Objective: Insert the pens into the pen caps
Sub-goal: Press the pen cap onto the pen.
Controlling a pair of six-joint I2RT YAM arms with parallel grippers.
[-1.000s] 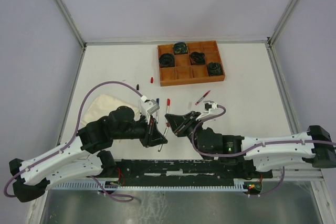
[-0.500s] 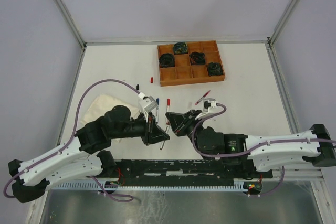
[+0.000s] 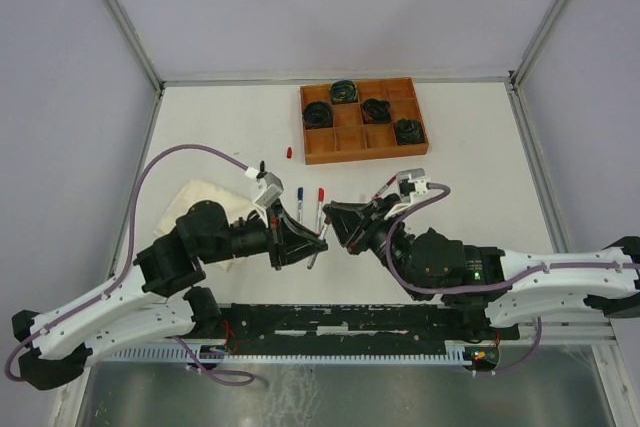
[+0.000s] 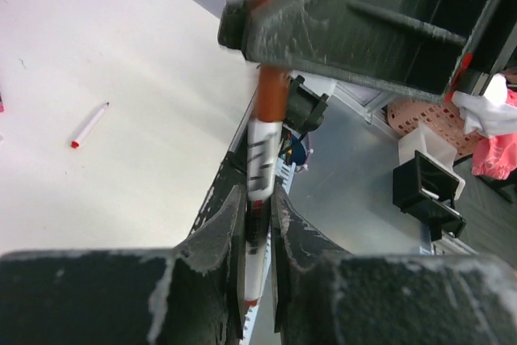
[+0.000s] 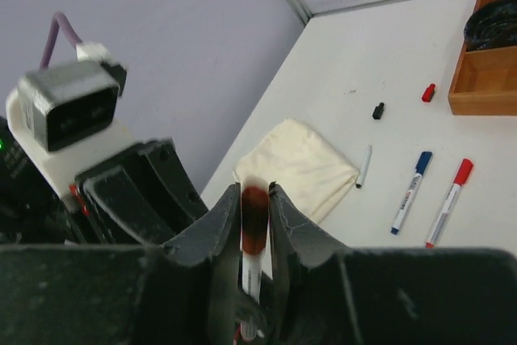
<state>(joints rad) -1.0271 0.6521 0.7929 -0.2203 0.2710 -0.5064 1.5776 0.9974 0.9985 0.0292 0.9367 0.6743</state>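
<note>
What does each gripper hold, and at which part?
The left gripper holds a pen by its white barrel; the right gripper pinches the brown cap at the pen's end.

White flat tabletop (image 3: 480, 177). At the far side, brown wooden tray with square compartments (image 3: 352, 139). Just left of it, small red plastic cap (image 3: 288, 153); further left, small black plastic cap (image 3: 262, 165). Toward the left edge, folded cream cloth (image 3: 198, 195). Near the middle, side by side but apart, white pen with blue cap (image 3: 299, 197) and white pen with red cap (image 3: 320, 201). Right of these, slanted, white pen with red markings (image 3: 385, 185).
</note>
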